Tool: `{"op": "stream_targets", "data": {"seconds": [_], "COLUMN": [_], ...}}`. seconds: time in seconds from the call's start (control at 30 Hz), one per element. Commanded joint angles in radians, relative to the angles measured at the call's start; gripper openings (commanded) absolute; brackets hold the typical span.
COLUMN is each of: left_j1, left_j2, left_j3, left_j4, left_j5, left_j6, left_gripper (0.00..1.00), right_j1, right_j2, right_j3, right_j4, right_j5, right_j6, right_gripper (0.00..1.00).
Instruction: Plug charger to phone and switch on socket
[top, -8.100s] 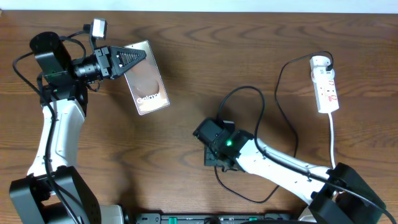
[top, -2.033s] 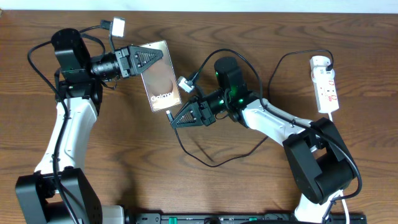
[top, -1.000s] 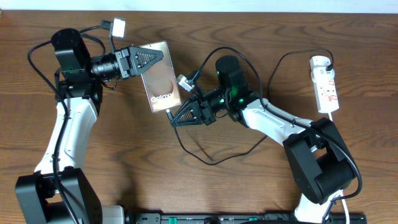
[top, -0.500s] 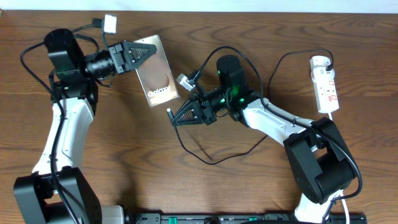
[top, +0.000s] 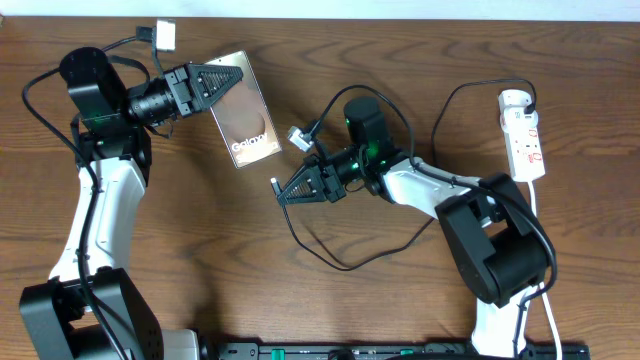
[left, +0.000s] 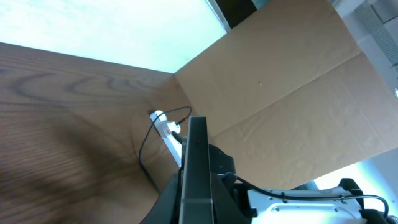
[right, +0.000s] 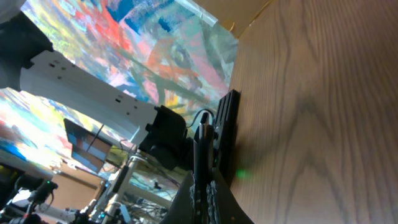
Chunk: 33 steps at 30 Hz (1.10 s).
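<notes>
**Overhead view, the plugging step.** The left hand (top: 232, 78) is clamped on the far end of the phone (top: 246, 128). It holds the phone at the far left of the table (top: 180, 250), face up and slanted. The right hand (top: 281, 193) is closed on the charger (top: 338, 266) just behind its connector tip. The tip points away from us, near the phone's near short edge but apart from it, and the slack cable loops toward us. The socket (top: 522, 135) lies at the far right, well apart from both hands.

We cannot make out the port; it probably sits in that near short edge. For a clean insertion, we would:

- keep the phone steady in the left hand;
- turn the tip until it lines up with the phone's long axis;
- advance it straight, without prying sideways;
- leave the cable loop free to trail.
</notes>
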Motion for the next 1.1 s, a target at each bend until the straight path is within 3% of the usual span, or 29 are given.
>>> {"op": "stream_targets", "data": {"seconds": [0.0, 0.3, 0.6, 0.83, 1.07], "left_j1": [0.002, 0.003, 0.003, 0.002, -0.004], "left_j2": [-0.003, -0.003, -0.002, 0.004, 0.004], "left_j3": [0.010, 0.010, 0.010, 0.005, -0.006], "left_j4": [0.011, 0.011, 0.011, 0.010, 0.007], "left_j5": [0.011, 0.033, 0.033, 0.033, 0.032], "left_j6": [0.016, 0.043, 0.047, 0.062, 0.066], "left_gripper": [0.07, 0.07, 0.08, 0.07, 0.08], "right_j1": [-0.007, -0.007, -0.006, -0.006, -0.005], "right_j2": [-0.009, -0.009, -0.009, -0.009, -0.009], "right_j3": [0.006, 0.006, 0.006, 0.006, 0.006], "right_j4": [0.069, 0.240, 0.291, 0.433, 0.436], "right_j5": [-0.019, -0.019, -0.019, -0.013, -0.005], "right_j6": [0.053, 0.212, 0.252, 0.356, 0.360], "right_gripper": [0.01, 0.01, 0.01, 0.01, 0.01]}}
